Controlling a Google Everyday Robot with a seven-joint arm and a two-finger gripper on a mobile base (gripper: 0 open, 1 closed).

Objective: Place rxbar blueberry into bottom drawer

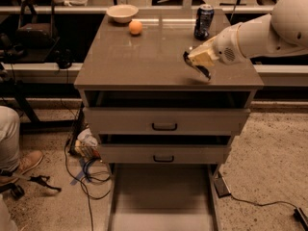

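The tool (201, 60) hangs just above the right front corner of the bench (144, 57), clamped on the rxbar blueberry (199, 70), which juts out dark beneath it. A good carry probably clears the bench edge first, then sinks over the open bottom drawer (161, 191) and lets go low above its floor.

The dark snack bar (203, 71) hangs tilted, clamped in the gripper (196, 61) above the right front of the cabinet top (144, 64). The bottom drawer (163, 196) stands pulled out, its flat floor showing.
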